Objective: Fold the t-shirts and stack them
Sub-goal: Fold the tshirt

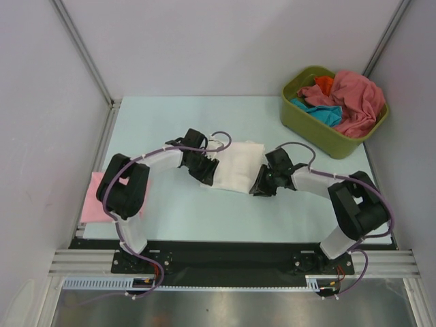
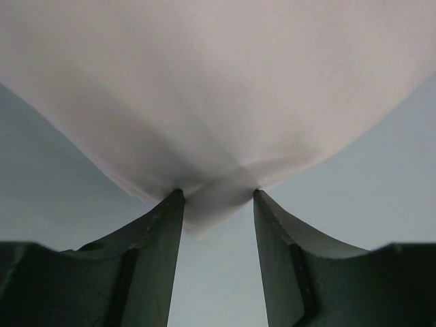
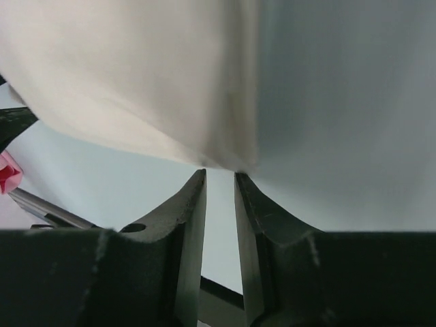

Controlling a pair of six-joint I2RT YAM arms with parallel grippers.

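Top external view shows the white t-shirt [image 1: 238,162] lying at the middle of the table [image 1: 163,126], while wrist views show the left gripper [image 2: 216,194] part open at a bunched corner and the right gripper [image 3: 219,174] nearly together at an edge, hold unclear, so lifting could drop that side, skewing the fold.

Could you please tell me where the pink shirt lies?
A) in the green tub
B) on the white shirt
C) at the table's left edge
C: the pink shirt lies flat at the table's left edge, apart from the white shirt and the tub.
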